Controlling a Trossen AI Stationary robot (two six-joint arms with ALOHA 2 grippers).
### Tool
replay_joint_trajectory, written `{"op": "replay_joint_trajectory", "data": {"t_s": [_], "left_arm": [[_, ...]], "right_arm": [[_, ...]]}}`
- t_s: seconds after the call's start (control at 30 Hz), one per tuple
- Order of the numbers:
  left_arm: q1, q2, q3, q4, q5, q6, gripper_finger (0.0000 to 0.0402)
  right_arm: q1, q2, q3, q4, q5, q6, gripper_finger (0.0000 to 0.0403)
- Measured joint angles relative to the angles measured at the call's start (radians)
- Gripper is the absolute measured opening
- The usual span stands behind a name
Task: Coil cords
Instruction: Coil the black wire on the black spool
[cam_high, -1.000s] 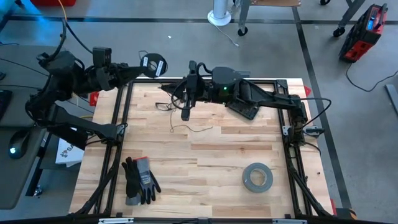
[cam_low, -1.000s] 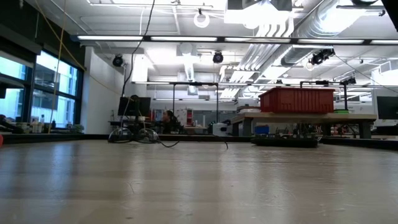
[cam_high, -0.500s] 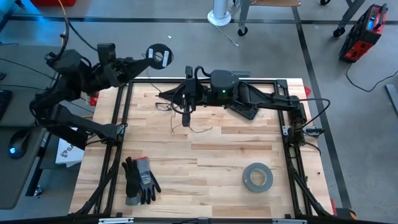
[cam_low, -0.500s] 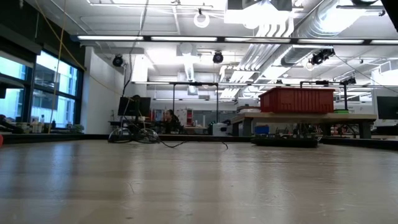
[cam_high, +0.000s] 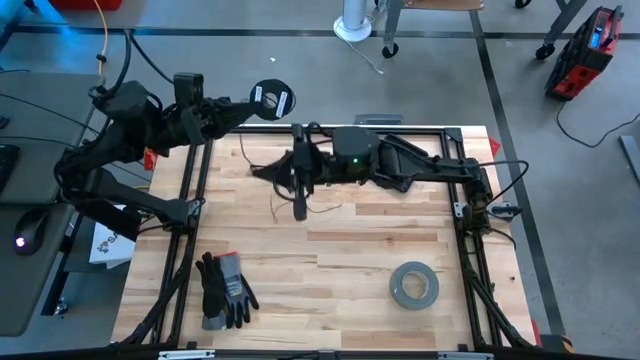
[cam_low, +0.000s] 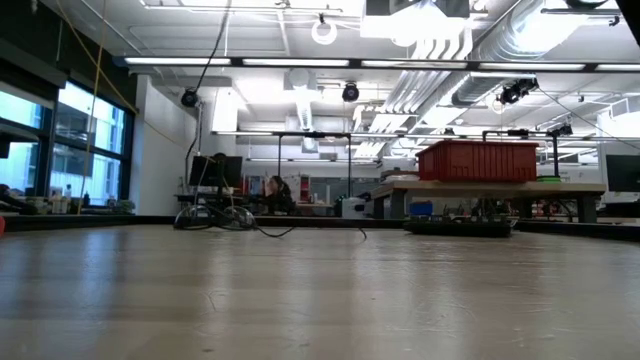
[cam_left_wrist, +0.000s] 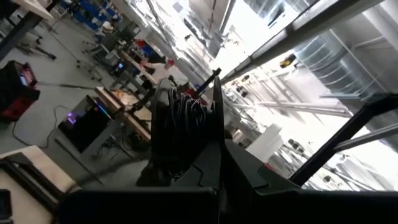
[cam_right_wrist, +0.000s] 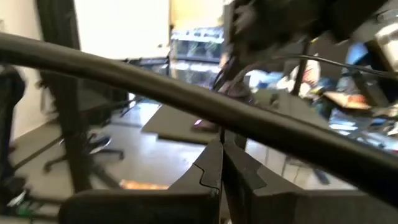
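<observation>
Two dark arms are seen over a pale wooden slatted table (cam_high: 350, 270). The left gripper (cam_high: 247, 103) is raised beyond the far left edge of the table, its fingers pressed together on the small round black spool (cam_high: 272, 99); in the left wrist view the spool (cam_left_wrist: 183, 127), wound with dark turns of wire, is seen edge-on and clamped between the fingers. The right gripper (cam_high: 298, 205) is stretched across the far half of the table, pointing roughly level above the boards, with its fingers brought fully together, as shown in the right wrist view (cam_right_wrist: 219, 163). Whether anything is pinched there cannot be told.

The long, very thin dark wire-like cord (cam_high: 322, 209) lies loose on the far part of the table, curling just beside the right gripper's tip, with a tangle near the far left edge (cam_high: 262, 168). In the low view the cord (cam_low: 280, 233) is seen far off on the tabletop.

A grey tape roll (cam_high: 413, 284) lies flat on the near right part of the table, well apart from both grippers. A pair of black and grey work gloves (cam_high: 224, 288) lies at the near left.
</observation>
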Motion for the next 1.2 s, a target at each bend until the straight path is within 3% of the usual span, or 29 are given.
{"op": "replay_joint_trajectory", "data": {"t_s": [0.2, 0.37, 0.87, 1.1, 1.2], "left_arm": [[0.041, -0.003, 0.000, -0.039, 0.023, -0.015, 0.0001], [0.083, -0.003, 0.000, -0.038, 0.002, 0.057, 0.0001], [0.178, -0.004, 0.000, 0.068, 0.020, 0.091, 0.0001], [0.183, 0.007, 0.000, 0.132, 0.126, 0.018, 0.0001], [0.184, -0.004, 0.000, 0.129, 0.145, 0.060, 0.0001]], "right_arm": [[0.022, 0.000, 0.000, -0.094, -0.051, -0.009, 0.0000], [0.022, 0.000, 0.000, -0.141, -0.110, 0.005, 0.0000], [0.020, -0.001, 0.000, -0.186, -0.122, 0.028, 0.0000], [0.002, 0.040, 0.000, -0.105, -0.018, 0.149, 0.0000], [-0.007, 0.040, 0.000, -0.129, -0.081, 0.202, 0.0012]]}}
